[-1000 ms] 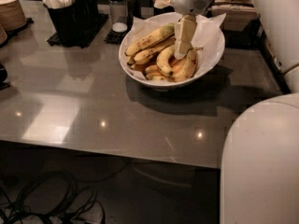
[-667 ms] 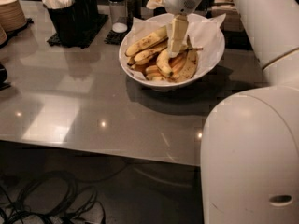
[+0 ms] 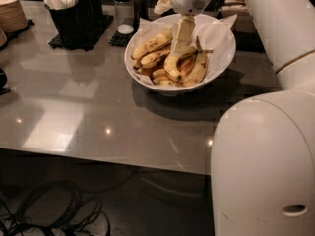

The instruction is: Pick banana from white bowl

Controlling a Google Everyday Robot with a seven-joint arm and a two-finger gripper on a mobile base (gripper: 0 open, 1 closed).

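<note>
The glossy grey bench [image 3: 78, 112] is reflecting light in pale patches and bright spots. Dark cables [image 3: 44, 211] are lying coiled on the dim floor [image 3: 147, 200] beneath. The pincer [image 3: 181, 44] is hanging low over the bench's far side.

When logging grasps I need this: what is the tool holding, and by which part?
Cannot be told. The tool is down in the white bowl, among the bananas near the pile's middle; whether it grips one does not show.

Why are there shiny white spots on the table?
Camera view: that's glare, probably lamps mirrored in the glossy table; same view, the bowl throws a dark shadow in front, and the end effector dips into the bowl.
</note>
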